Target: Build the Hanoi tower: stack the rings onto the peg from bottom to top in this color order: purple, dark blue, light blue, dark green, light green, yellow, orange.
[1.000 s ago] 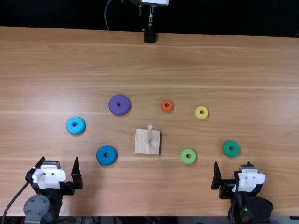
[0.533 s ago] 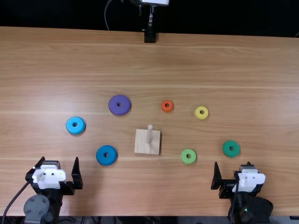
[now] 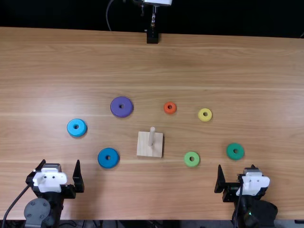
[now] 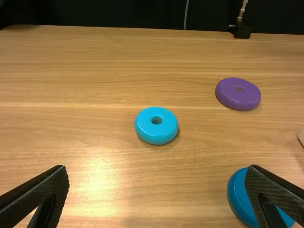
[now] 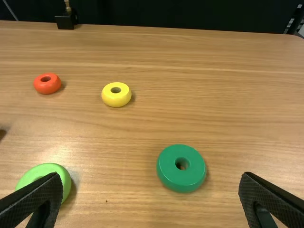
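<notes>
In the top view your peg stands with the purple ring at 11 o'clock, orange 1, yellow 2, dark green 3, light green 4, dark blue 8, light blue 9. Farther out, your left gripper and right gripper are both open.

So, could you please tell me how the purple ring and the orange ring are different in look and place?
The purple ring is much wider than the orange ring. The purple ring looks like a broad disk, the orange ring more like a bead. In the top view, the purple ring lies left of the peg, the orange ring right of it. Both lie flat on the table.
</notes>
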Controlling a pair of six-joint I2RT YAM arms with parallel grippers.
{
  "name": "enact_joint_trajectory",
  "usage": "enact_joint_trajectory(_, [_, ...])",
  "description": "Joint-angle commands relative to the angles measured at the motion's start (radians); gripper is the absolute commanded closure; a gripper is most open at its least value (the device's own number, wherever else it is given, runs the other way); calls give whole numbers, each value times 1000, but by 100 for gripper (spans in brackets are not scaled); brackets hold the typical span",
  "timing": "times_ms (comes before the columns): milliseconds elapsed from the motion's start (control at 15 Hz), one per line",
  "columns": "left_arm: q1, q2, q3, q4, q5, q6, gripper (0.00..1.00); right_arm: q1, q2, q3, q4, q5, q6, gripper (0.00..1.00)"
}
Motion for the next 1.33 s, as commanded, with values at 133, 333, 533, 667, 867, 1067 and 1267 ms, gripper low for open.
enact_joint_trajectory(133, [2, -12, -110, -77, -4, 7, 0, -12, -7, -119, -64, 10, 0, 0])
enact_joint_trajectory(333, [2, -12, -110, -77, -4, 7, 0, -12, -7, -119, -62, 10, 2, 0])
enact_joint_trajectory(533, [2, -12, -110, -77, -4, 7, 0, -12, -7, -119, -62, 10, 0, 0])
enact_joint_trajectory(667, [2, -12, -110, -77, -4, 7, 0, -12, -7, -119, -62, 10, 0, 0])
enact_joint_trajectory(867, [2, -12, -110, -77, -4, 7, 0, -12, -7, -119, -62, 10, 0, 0])
enact_joint_trajectory(1067, [-5, -12, -110, -77, -8, 9, 0, -12, -7, -119, -62, 10, 2, 0])
enact_joint_trajectory(1267, [1, -12, -110, -77, -17, 20, 0, -12, -7, -119, -62, 10, 2, 0])
